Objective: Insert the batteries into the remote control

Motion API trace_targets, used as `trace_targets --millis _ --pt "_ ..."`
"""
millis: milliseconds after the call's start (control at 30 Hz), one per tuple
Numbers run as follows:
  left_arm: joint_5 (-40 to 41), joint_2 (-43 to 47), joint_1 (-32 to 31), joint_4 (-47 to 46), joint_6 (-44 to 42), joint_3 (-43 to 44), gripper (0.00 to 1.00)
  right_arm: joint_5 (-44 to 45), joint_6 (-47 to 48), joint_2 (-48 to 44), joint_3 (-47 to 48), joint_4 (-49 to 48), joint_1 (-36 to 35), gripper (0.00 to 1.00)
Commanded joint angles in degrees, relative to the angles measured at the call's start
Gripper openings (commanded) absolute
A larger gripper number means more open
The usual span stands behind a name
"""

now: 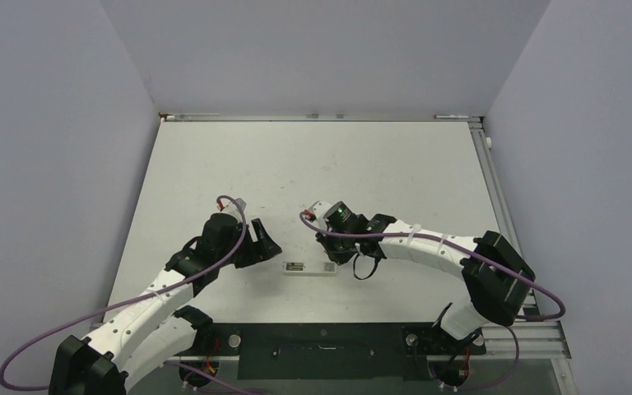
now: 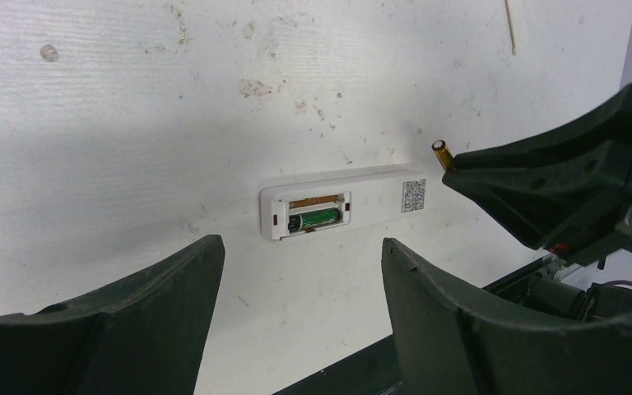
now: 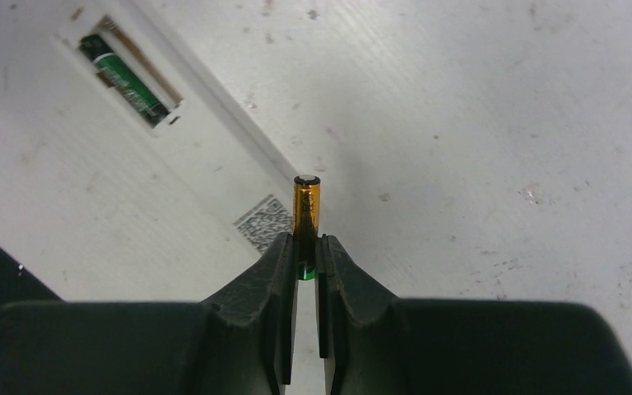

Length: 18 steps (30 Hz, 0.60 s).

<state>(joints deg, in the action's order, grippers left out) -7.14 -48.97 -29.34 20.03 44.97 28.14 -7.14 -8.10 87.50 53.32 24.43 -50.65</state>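
The remote control (image 1: pixel 309 268) (image 2: pixel 346 202) (image 3: pixel 214 132) lies on the white table with its back up and its battery bay uncovered. A green-and-black battery (image 2: pixel 317 219) (image 3: pixel 127 78) sits in the near slot, and the slot beside it shows a copper strip. My right gripper (image 3: pixel 305 243) (image 1: pixel 344 253) is shut on the copper-gold battery (image 3: pixel 308 206) (image 2: pixel 442 153), which sticks out past the fingertips just above the remote's end with the QR label. My left gripper (image 2: pixel 300 247) (image 1: pixel 265 243) stands open and holds nothing, a short way back from the remote's bay end.
A black base plate (image 1: pixel 321 346) runs along the near table edge, close in front of the remote. Grey walls close in the left, back and right, with a metal rail (image 1: pixel 494 189) along the right side. A thin pale stick (image 2: pixel 510 29) lies farther out.
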Motion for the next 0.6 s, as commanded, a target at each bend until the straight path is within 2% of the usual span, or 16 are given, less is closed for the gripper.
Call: trace_targets --millis 0,267,567 --pt "-1.1 1.3 1.1 -0.5 1.8 -1.3 0.67 -3.2 7.5 -1.2 5.0 1.2 -3.1 0.09" --pt "-0.7 3.7 2.2 -0.3 3.2 -2.9 0.67 -5.4 14.2 4.2 10.6 5.7 -6.4 0.09" --pt "4.0 6.6 3.0 3.1 6.6 -4.1 0.70 -6.9 19.6 9.2 15.3 8.3 -8.7 0.09"
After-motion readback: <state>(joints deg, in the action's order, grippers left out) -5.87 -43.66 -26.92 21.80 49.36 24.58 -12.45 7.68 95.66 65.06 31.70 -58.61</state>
